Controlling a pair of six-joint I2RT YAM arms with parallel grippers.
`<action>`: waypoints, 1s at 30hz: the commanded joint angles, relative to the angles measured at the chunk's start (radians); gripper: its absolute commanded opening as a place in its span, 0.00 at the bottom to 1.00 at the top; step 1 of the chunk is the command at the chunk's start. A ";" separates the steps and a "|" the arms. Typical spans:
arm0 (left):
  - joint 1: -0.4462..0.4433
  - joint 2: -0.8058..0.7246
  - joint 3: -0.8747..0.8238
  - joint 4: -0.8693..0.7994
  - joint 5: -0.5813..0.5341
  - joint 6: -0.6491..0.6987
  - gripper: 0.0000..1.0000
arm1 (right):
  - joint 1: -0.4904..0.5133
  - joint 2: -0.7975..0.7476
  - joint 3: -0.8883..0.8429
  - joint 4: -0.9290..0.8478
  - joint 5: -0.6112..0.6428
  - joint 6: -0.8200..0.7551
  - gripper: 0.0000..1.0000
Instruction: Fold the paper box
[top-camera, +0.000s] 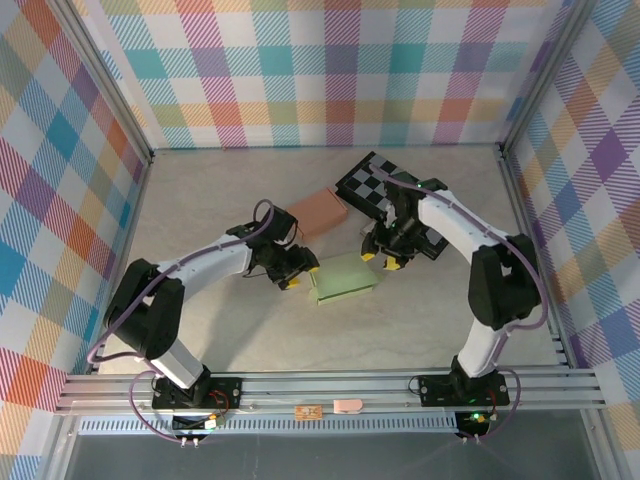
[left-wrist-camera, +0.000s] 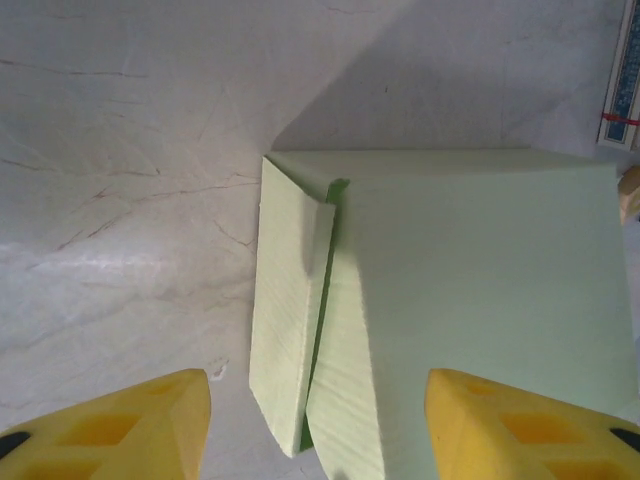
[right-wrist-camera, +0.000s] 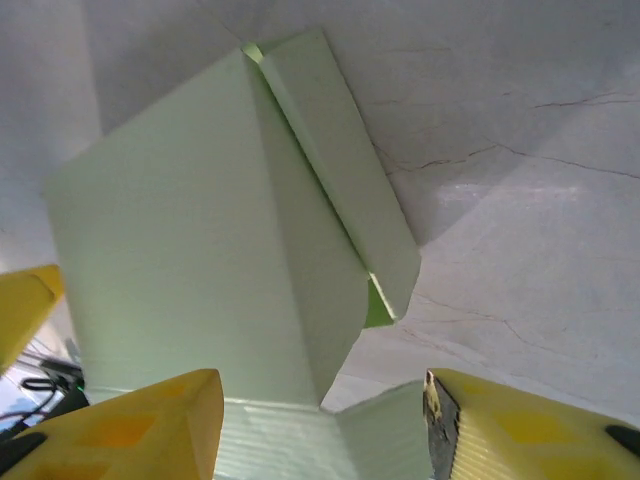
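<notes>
The pale green paper box (top-camera: 346, 278) lies flat on the table between my two arms. My left gripper (top-camera: 300, 274) is at its left end, open. In the left wrist view, its yellow fingers (left-wrist-camera: 130, 430) straddle the box (left-wrist-camera: 470, 300), with one narrow side flap half folded and pointing toward the jaws. My right gripper (top-camera: 380, 260) hovers over the box's upper right corner, open. From the right wrist, a raised panel of the box (right-wrist-camera: 190, 230) stands ahead. A long side flap (right-wrist-camera: 350, 170) leans off it, and a low flap (right-wrist-camera: 300, 440) lies between the fingers.
A salmon-pink flat box (top-camera: 318, 212) lies behind the green one. A black-and-white checkered board (top-camera: 378, 188) sits under the right arm. Plaid walls and metal rails enclose the marble-patterned table (top-camera: 200, 200). The left gripper's yellow finger (right-wrist-camera: 22, 305) shows at the left edge of the right wrist view.
</notes>
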 joint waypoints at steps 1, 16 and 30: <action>0.012 0.040 0.028 0.037 0.055 0.028 0.58 | -0.002 0.015 0.064 -0.022 -0.057 -0.099 0.56; 0.012 0.099 0.012 0.084 0.077 0.037 0.45 | 0.000 0.091 0.007 0.015 -0.059 -0.105 0.43; 0.012 0.103 -0.012 0.103 0.077 0.046 0.32 | -0.001 0.131 -0.044 0.049 -0.011 -0.115 0.36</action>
